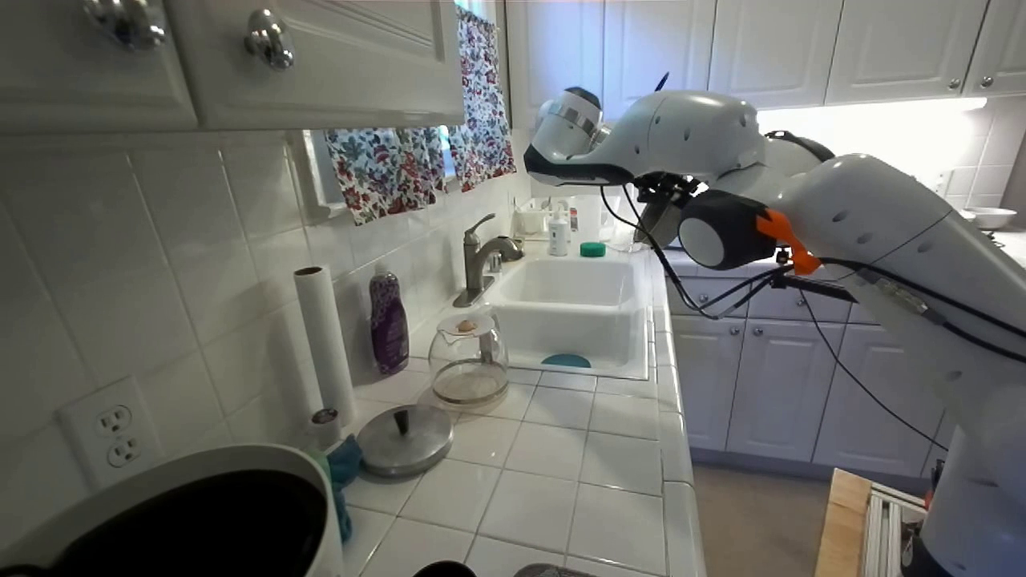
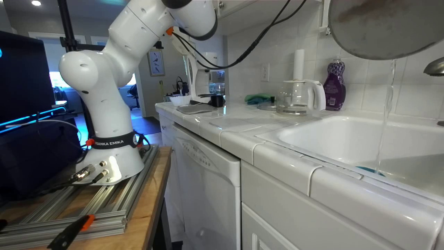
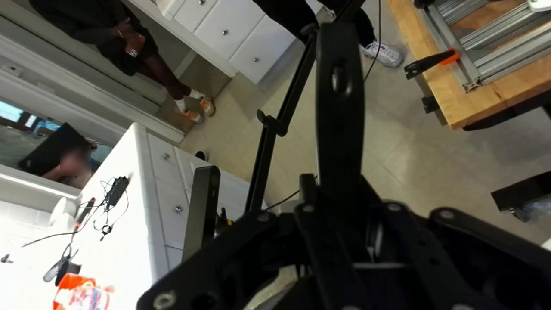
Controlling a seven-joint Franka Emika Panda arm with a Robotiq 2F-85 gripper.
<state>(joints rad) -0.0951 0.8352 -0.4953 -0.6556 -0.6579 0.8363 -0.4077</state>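
In the wrist view my gripper [image 3: 333, 196] is shut on a long black handle [image 3: 340, 116], which rises between its fingers. A stained grey pan [image 2: 385, 24] hangs tilted above the white sink [image 2: 322, 139] in an exterior view, its round underside facing that camera. From the pan's lower edge a thin stream of water [image 2: 388, 93] falls into the basin, landing near a teal disc [image 2: 369, 169]. Seen from another side, the arm hides most of the gripper [image 1: 669, 188], and a grey surface, likely the pan, shows just below it.
A faucet [image 1: 481, 264], a purple soap bottle [image 1: 389, 324], a glass carafe [image 1: 469, 365], a metal lid [image 1: 405, 441] and a leaning white tube [image 1: 325, 344] line the counter by the sink. Cables hang from the arm. People [image 3: 133, 47] stand on the floor beyond.
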